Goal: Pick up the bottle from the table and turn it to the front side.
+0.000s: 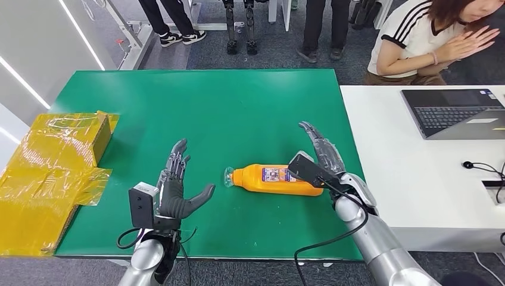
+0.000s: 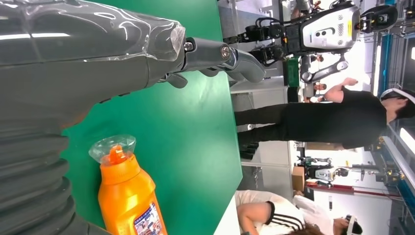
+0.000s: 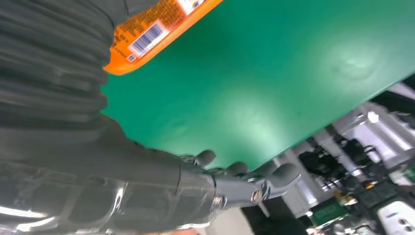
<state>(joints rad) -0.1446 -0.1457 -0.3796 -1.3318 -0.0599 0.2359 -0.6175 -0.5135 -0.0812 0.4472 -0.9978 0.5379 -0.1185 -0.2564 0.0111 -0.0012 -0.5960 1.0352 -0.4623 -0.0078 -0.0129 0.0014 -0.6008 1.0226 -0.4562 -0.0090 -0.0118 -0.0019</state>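
An orange plastic bottle [image 1: 275,179] with a clear cap and a printed label lies on its side on the green table [image 1: 226,107], near the front edge, cap pointing toward the robot's left; the right wrist view shows a barcode on its label. The left hand [image 1: 175,189] hovers just beside the cap end, fingers spread and holding nothing. The right hand [image 1: 324,159] sits at the bottle's base end, fingers extended and apart, gripping nothing. A yellow film-wrapped cardboard box [image 1: 56,173] overhangs the table's left side. A grey laptop [image 1: 455,112] rests on the adjoining white table [image 1: 411,173], where a seated person [image 1: 426,39] leans.
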